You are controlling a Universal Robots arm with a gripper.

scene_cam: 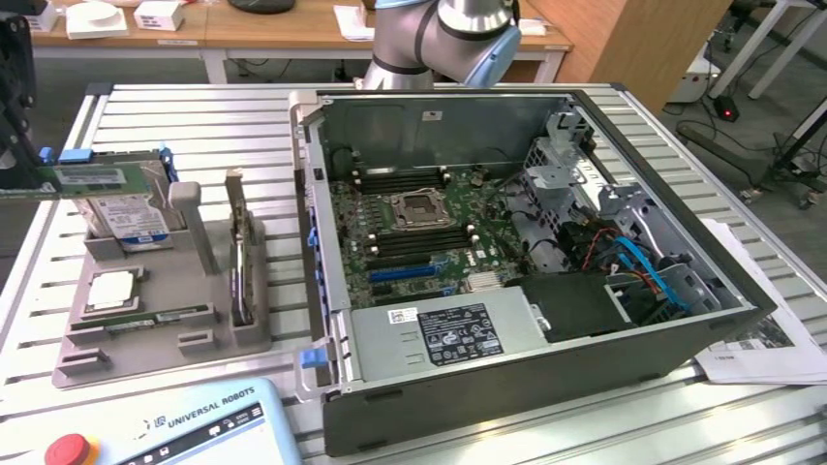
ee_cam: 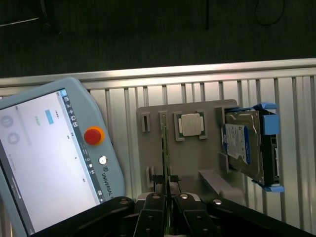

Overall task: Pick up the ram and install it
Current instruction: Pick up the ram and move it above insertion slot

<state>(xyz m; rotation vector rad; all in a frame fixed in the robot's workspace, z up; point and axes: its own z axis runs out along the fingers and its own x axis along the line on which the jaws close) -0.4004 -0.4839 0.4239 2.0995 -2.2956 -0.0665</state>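
hand [scene_cam: 15, 179] closed on the ram [scene_cam: 91, 180]; in the exterior view the stick runs level out from it, label side showing. from the wrist, the ram [ee_cam: 164, 148] lies edge-on between the pinched fingers [ee_cam: 150, 212]. this hold on the flat faces should, in my judgement, leave the contact edge free for a slot. it appears to hang clear above the grey tray [scene_cam: 168, 344], though the gap is hard to judge. processor [scene_cam: 110, 291] and hard drive [scene_cam: 130, 225] sit in their own tray pockets (each shaped to its part). the open computer case [scene_cam: 543, 373] lies on the bench [scene_cam: 194, 126], well apart from the hand, memory slots [scene_cam: 403, 177] facing up for access.
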